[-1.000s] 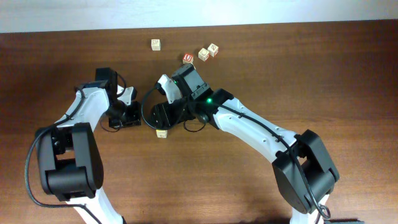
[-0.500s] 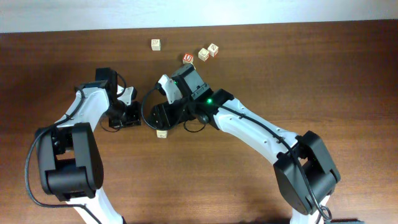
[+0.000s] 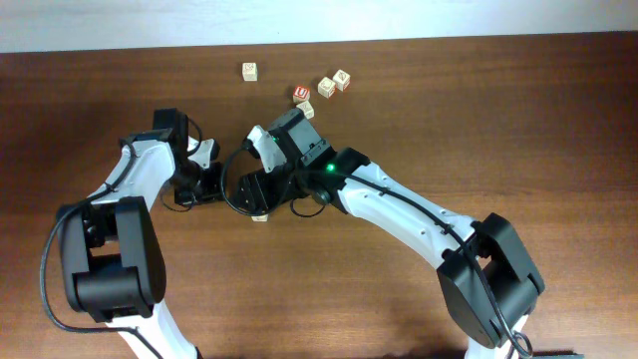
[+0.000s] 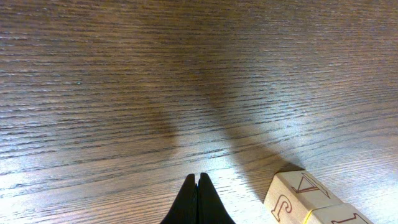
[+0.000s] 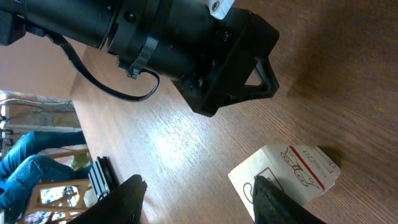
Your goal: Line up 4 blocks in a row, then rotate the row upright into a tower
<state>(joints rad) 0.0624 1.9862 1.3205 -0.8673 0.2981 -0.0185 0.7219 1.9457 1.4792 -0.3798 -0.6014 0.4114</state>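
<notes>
Lying beside one jaw of the parted right end effector (image 5: 199,186), a block (image 5: 298,163) sits ungripped.

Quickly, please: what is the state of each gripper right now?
Left gripper: shut, holding nothing.
Right gripper: open, holding nothing; a block lies just beside it.

block (image 5: 292,171): pale wood, red print | table (image 4: 124,74): dark brown, fine woodgrain
</notes>
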